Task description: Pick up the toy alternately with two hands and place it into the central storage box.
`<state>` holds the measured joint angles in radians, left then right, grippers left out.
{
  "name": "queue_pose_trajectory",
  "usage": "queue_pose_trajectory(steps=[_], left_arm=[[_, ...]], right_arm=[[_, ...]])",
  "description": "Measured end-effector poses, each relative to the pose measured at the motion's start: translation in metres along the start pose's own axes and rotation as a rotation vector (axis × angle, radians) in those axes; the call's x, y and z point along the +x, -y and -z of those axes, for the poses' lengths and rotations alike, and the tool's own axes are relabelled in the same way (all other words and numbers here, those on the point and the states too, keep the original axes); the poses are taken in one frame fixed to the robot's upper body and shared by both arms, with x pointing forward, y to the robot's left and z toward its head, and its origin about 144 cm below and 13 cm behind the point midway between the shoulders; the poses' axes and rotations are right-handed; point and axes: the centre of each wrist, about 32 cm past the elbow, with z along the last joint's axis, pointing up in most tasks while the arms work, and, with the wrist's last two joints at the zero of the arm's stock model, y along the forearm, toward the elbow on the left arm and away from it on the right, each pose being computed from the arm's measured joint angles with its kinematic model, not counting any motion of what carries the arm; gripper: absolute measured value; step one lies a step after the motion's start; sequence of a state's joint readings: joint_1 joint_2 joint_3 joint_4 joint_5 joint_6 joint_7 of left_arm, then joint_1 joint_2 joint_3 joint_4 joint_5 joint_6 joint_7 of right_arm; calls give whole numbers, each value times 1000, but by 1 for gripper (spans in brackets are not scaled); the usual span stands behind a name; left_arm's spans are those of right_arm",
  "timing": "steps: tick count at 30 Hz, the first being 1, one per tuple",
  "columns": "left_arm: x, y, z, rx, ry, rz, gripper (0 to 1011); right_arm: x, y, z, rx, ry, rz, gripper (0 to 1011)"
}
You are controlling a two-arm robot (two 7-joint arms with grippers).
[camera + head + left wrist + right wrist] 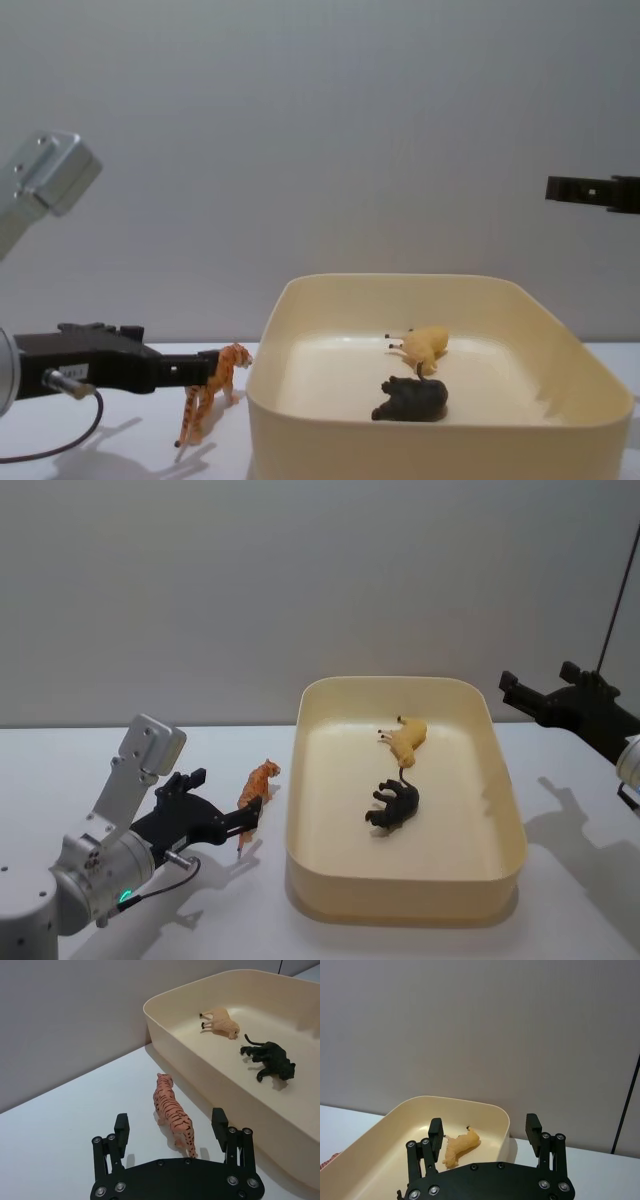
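An orange striped toy tiger [260, 783] stands on the white table just left of the central storage box [400, 888], a cream-yellow tub. My left gripper [226, 796] is low behind the tiger and open. In the left wrist view the tiger [172, 1117] has its hindquarters between the open fingers of that gripper [170, 1121], nearer one finger, with no contact that I can see. My right gripper [513, 692] hangs open and empty in the air beyond the box's far right corner. In the right wrist view that gripper [484, 1125] has the box rim [470, 1102] below it.
A tan lion toy [407, 742] and a black panther toy [395, 807] lie on their sides inside the box. A cable loops by my left wrist [185, 872]. A thin black pole [612, 610] stands at the far right. A grey wall closes off the back.
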<state>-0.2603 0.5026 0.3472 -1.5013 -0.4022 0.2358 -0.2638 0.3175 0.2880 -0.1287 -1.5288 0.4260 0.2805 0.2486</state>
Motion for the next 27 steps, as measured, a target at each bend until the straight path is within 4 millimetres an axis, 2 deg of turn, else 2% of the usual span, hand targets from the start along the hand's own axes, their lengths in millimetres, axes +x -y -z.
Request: queue_pose_trajectory(steps=[12, 26, 27], left_arm=[[22, 20, 4, 29, -8, 58, 1001], [32, 38, 6, 57, -20, 88, 1002], [33, 39, 6, 59, -21, 90, 980]], right_arm=[[0, 0, 0, 0, 0, 2, 1001], [0, 1, 0, 0, 0, 1, 1001], [0, 1, 0, 0, 0, 1, 1001]])
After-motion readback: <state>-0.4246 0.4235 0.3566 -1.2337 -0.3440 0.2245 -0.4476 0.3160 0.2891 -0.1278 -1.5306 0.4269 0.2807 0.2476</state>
